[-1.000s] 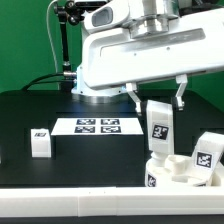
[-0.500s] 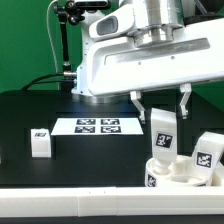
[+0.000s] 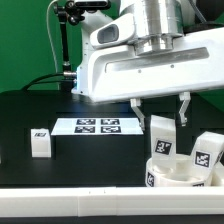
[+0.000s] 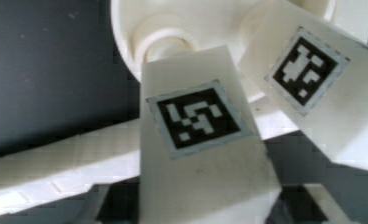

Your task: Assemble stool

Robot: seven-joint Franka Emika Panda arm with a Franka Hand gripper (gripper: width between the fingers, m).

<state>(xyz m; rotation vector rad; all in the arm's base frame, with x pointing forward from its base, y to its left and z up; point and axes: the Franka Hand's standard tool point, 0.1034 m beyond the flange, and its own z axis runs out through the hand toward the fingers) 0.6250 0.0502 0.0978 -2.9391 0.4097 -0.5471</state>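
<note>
Hand (image 3: 160,114) half closed, grips first leg (image 3: 161,137) over seat (image 3: 178,175) | we judge second leg (image 3: 207,152), right, already mounted | third leg (image 3: 40,143), left on tabletop (image 3: 100,160), not yet.

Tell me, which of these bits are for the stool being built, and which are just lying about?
For the stool:
round seat
held leg, clamped in the gripper
tilted leg set in the seat
lone leg, standing apart on the table

Just lying about:
marker board
long white bar
</note>
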